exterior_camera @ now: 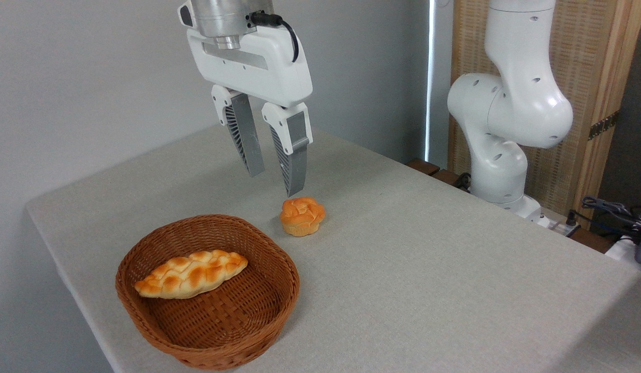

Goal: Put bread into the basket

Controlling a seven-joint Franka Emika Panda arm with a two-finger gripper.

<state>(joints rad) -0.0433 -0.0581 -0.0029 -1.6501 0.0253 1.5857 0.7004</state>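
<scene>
Bread [302,216] sits on the table [429,248], just beside the basket [279,259]. I see my gripper [276,181] above it, slightly left, fingers parted and holding nothing; I would descend a little rightward.

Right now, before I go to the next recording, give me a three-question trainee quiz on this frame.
1. True or false: the small bun already lies inside the basket.
2. What lies in the basket? A) a braided loaf B) an apple C) nothing
3. Fill in: the gripper hangs above the bun with its fingers ____.

Key: 1 false, it sits on the table beside the basket; 2 A; 3 open, holding nothing.
</scene>
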